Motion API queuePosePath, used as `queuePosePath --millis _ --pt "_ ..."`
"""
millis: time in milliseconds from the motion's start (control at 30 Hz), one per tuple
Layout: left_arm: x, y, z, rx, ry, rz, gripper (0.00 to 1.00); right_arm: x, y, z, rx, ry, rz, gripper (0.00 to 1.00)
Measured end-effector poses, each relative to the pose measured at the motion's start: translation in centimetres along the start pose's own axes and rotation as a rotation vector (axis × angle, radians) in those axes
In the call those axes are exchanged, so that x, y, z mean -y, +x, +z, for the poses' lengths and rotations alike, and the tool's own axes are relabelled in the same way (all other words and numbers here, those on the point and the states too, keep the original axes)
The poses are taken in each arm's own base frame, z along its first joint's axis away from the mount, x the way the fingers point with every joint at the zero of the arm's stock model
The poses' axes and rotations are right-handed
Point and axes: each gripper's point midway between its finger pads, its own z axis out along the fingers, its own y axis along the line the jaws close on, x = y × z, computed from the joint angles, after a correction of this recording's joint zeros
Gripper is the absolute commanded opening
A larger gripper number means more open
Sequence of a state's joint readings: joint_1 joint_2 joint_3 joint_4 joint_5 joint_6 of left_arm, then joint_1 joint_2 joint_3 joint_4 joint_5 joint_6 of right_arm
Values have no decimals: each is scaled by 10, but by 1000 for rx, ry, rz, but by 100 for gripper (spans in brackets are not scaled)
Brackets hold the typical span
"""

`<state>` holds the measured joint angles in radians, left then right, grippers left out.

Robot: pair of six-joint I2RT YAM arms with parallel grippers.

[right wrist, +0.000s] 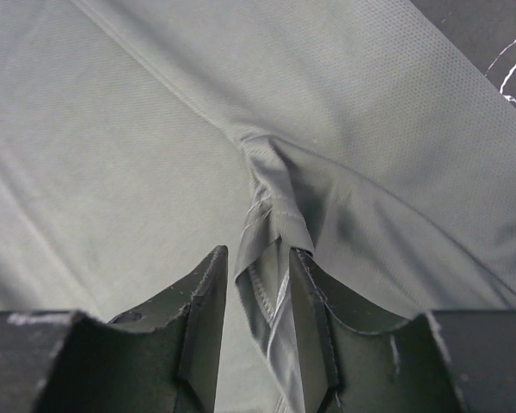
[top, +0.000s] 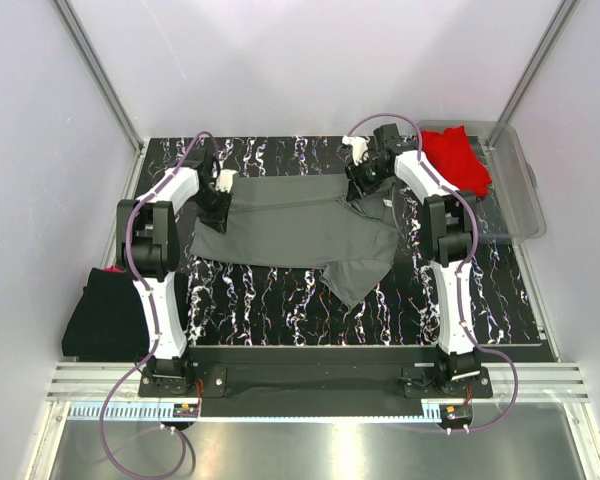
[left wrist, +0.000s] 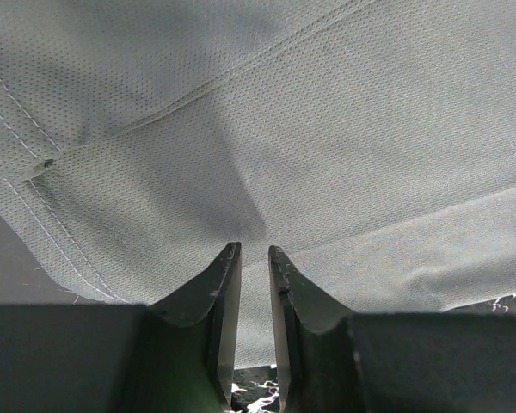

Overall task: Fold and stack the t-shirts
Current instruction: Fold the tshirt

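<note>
A dark grey t-shirt (top: 290, 235) lies spread across the middle of the black marbled table (top: 280, 310), one sleeve trailing toward the near right. My left gripper (top: 217, 208) is at the shirt's far left end. In the left wrist view its jaws (left wrist: 254, 249) stand close together on the cloth (left wrist: 327, 129), and creases run into the tips. My right gripper (top: 361, 192) is at the shirt's far right end. There a raised fold (right wrist: 271, 215) of the shirt (right wrist: 112, 172) sits between the parted fingers of the gripper (right wrist: 258, 254), against the right finger (right wrist: 314, 292).
A clear plastic tub (top: 525, 195) at the far right holds a red t-shirt (top: 458, 160). A black t-shirt (top: 105, 315) lies on the table's near left corner beside the left arm. Grey walls close in on three sides.
</note>
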<state>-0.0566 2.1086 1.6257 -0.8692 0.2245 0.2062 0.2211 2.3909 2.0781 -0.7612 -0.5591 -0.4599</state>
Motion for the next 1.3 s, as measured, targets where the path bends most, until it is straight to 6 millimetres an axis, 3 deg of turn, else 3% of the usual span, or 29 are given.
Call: queuePosePath --millis 233,433,833,1133,1300 --pt "0 0 0 0 0 0 23 10 4 14 -15 13 3 42" --pt "0 0 0 0 0 0 23 4 1 19 -15 8 -5 29" --pt "0 0 0 0 0 -1 22 -26 1 38 -54 -15 -48 5" --pt "0 7 4 -14 7 -7 21 -31 12 44 -89 -3 -53 6" --pt "1 9 6 -20 11 -9 21 -43 8 44 -97 3 -77 12"
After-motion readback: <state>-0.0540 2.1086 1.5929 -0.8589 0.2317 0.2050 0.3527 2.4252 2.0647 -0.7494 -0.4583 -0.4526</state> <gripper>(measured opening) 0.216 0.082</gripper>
